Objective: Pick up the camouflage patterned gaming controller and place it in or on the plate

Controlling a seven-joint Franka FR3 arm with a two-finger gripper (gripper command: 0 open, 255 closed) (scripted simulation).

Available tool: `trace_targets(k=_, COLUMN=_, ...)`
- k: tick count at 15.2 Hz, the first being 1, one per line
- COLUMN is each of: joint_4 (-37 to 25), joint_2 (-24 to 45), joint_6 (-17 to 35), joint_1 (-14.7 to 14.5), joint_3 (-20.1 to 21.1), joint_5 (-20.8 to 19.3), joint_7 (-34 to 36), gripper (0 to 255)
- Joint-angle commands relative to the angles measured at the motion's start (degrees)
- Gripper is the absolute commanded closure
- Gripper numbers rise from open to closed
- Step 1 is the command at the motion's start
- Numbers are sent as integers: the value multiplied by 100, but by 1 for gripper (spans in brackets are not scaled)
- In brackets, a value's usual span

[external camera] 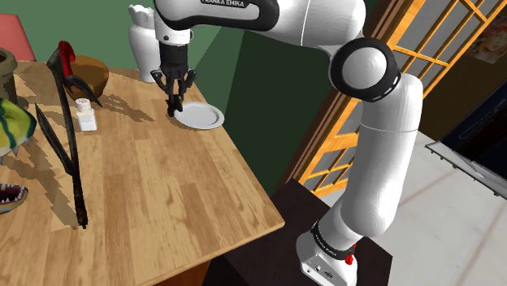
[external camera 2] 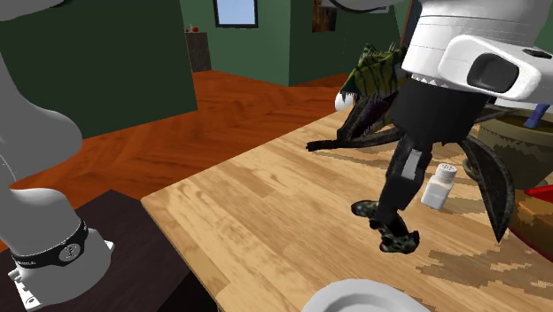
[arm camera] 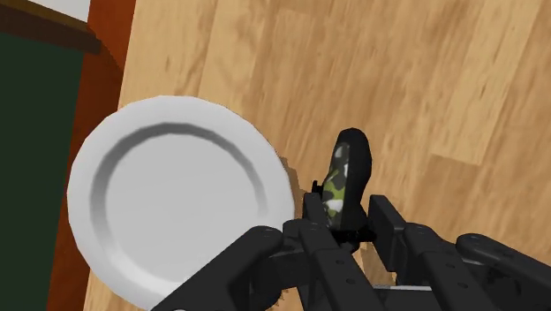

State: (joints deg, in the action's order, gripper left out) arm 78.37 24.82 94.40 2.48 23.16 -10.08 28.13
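Held the camouflage-patterned gaming controller, mottled green, black and white, clenched in the all-black two-finger gripper, pinched across a narrow part with one rounded lobe jutting past the fingertips. Had it lifted clear of the pale wooden plank tabletop, going by the second exterior view, with bare wood beneath the controller and the gripper pointing down from above. Hung just beside the round white plate with its raised rim, not over it: lobe near the plate's edge in the wrist view, but off the sunken middle. Seemed, in the shoulder view, to sit at the plate's edge on the side of the small white shaker, though too dark and small there to say with how much overlap. Called, as a judgement, for a short level carry sideways to bring the controller over the plate's middle, at enough height for the dangling end to pass above the rim. Then for a slow descent until almost touching the plate, and only then for parting the fingers. Risked otherwise a drop from height, a bounce, or a tip over the rim onto the wood, all the more with a grip seemingly off the controller's centre. Needed no detour: shaker and the tall black spindly object well apart from the path.
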Motion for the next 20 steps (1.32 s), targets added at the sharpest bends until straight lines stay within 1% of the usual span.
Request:
trace_targets(k=1, joint_4=-31, joint_2=-22, joint_6=-38, joint_1=176, joint_3=-67, joint_5=7, joint_7=-253, gripper=255)
trace_targets(k=7, joint_4=-38, joint_2=-72, joint_6=-46, joint_1=690, joint_3=-274, joint_5=21, joint_7=-964, gripper=255)
trace_targets(k=9, joint_4=-92, joint_2=-50, joint_6=-65, joint_1=815, joint_3=-331, joint_5=15, joint_7=-1150, gripper=255)
trace_targets(k=20, joint_4=664, joint_2=16, joint_6=746, joint_1=867, joint_3=-358, joint_5=-24, joint_7=-1085, gripper=255)
